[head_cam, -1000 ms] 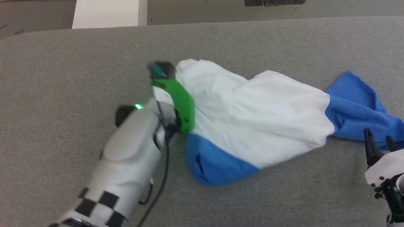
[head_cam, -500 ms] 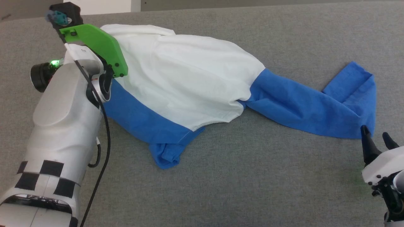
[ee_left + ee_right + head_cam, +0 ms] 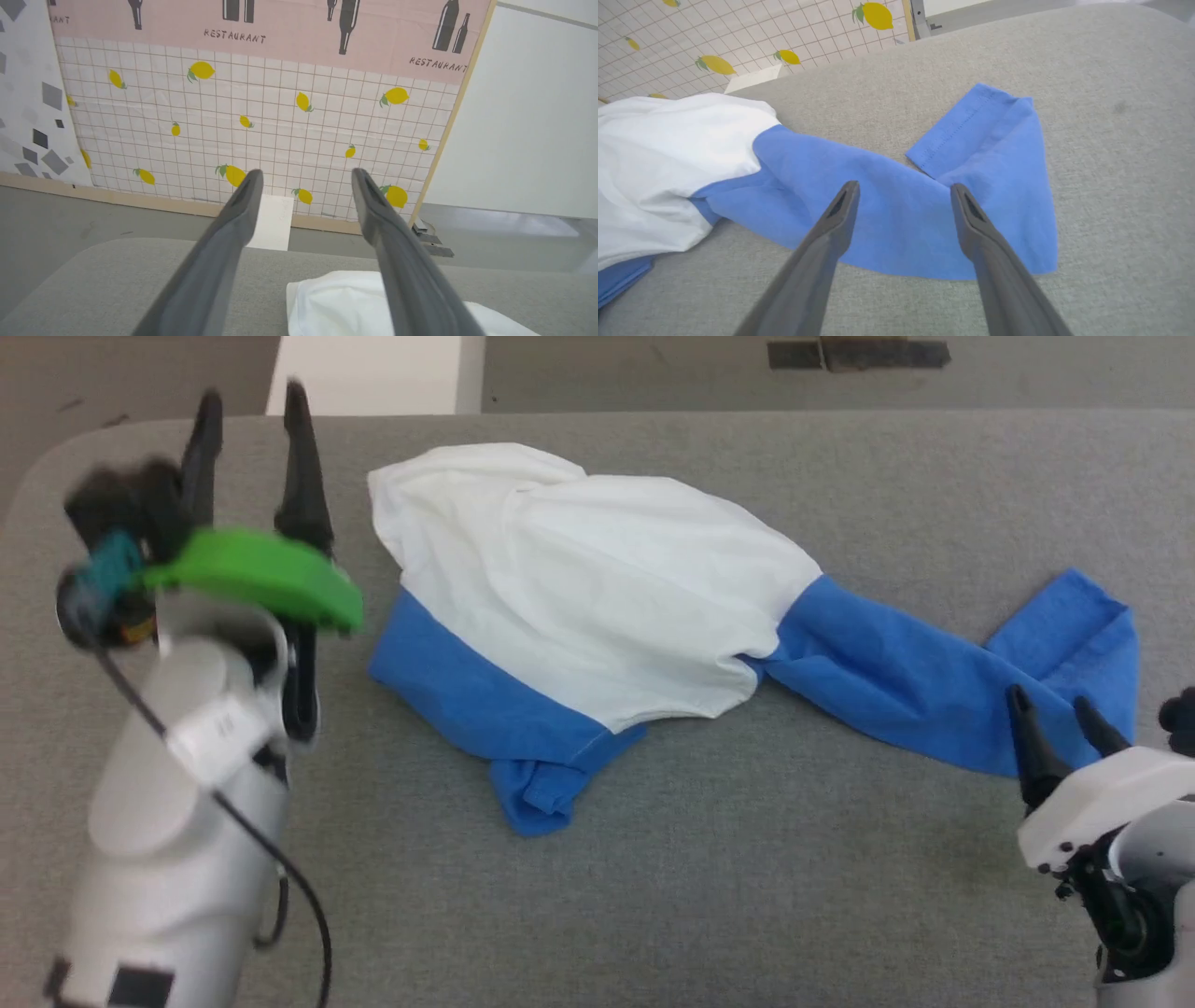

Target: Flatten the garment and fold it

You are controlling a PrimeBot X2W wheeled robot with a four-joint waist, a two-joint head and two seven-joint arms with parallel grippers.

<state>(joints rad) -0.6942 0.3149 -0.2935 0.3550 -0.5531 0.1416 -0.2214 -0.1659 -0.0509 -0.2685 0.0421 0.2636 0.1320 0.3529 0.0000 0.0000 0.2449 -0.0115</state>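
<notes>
Having let go, the left gripper (image 3: 254, 390) gapes empty like the right gripper (image 3: 1048, 698); the garment (image 3: 597, 579) lies crumpled, unflattened and unfolded.

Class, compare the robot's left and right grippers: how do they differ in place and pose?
The left gripper is beside the white body of the garment; the right gripper is near its blue sleeve. The left gripper's fingers aim past the far edge of the table at the wall; the right gripper's aim down at the sleeve. Both are open, holding nothing.
</notes>
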